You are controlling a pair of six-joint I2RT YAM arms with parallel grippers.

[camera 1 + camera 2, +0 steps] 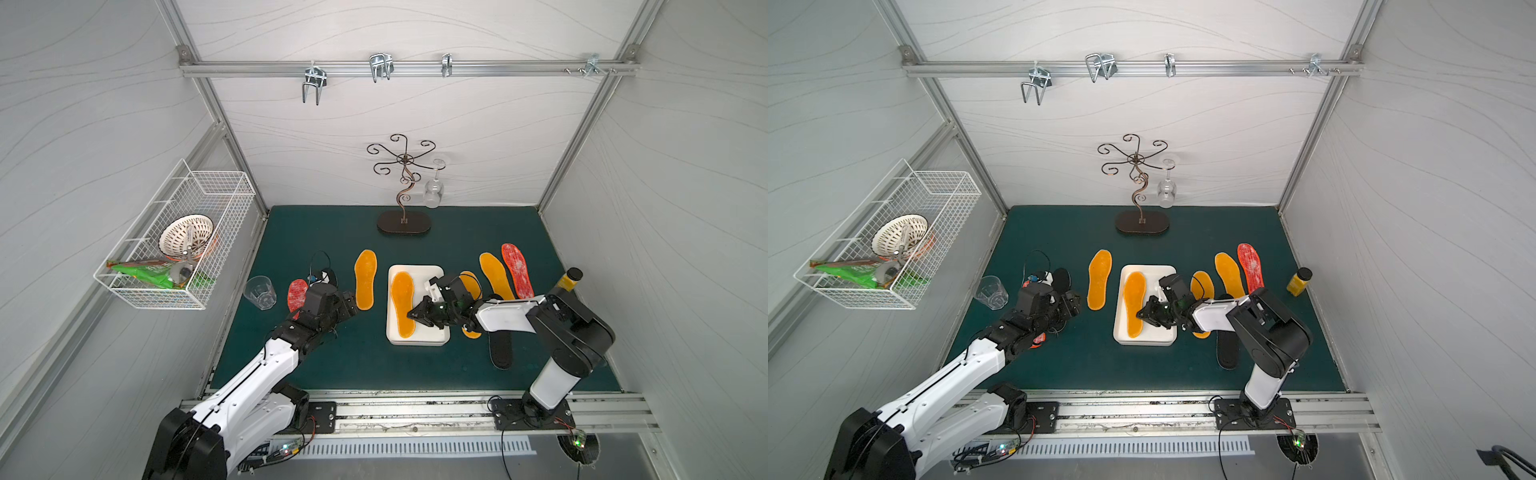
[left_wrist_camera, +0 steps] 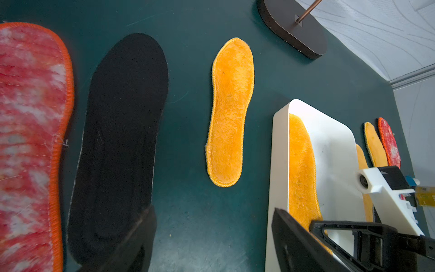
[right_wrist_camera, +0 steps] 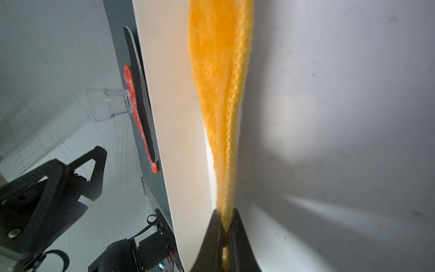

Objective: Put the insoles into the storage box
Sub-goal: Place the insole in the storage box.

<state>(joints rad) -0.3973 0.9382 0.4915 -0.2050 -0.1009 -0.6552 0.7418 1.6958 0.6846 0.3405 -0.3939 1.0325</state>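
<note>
Pinches orange insole point(image 3: 219, 70) by its edge in shut right gripper point(image 3: 226, 232) along storage box point(image 3: 329, 117) wall, likely sparing room for 7 more; hangs left gripper point(image 2: 214, 223) open beside black insole point(image 2: 122, 129).

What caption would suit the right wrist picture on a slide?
The right gripper, shut on the edge of a fuzzy orange-yellow insole, holds it inside the shallow white plastic storage box.

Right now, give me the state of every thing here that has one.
storage box: one orange insole inside
right gripper: shut on that insole's edge
left gripper: open, empty
other insoles: flat on the mat
wine glass: hanging upside down
tumbler: upright, empty
yellow bottle: upright, capped
</note>
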